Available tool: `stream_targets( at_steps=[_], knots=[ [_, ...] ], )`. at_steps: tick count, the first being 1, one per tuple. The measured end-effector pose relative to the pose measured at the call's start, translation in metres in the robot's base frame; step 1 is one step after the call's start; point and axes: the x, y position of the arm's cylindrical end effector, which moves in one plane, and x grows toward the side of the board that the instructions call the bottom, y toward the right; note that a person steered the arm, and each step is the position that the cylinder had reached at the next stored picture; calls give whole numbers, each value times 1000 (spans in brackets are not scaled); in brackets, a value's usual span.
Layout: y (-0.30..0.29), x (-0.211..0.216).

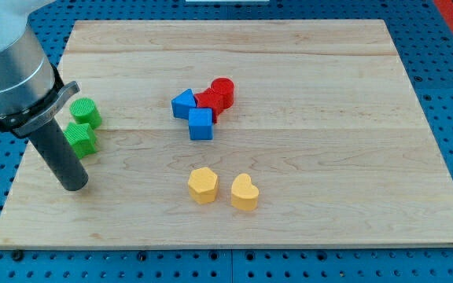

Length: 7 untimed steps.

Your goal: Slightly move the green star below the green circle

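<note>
The green circle sits near the board's left edge. The green star lies just below it, touching or nearly touching it, partly hidden by my rod. My tip rests on the board below and slightly left of the green star, a short gap from it.
A blue triangle-like block, a blue cube, a red star-like block and a red cylinder cluster at the board's middle. A yellow hexagon and a yellow heart lie lower middle. The wooden board has its left edge close to my tip.
</note>
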Motion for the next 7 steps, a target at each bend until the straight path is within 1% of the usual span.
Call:
stream_targets(
  at_steps=[2,3,4,5,7],
  knots=[
    [0,-10],
    [-2,-34],
    [17,-79],
    [39,-133],
    [-3,-210]
  ],
)
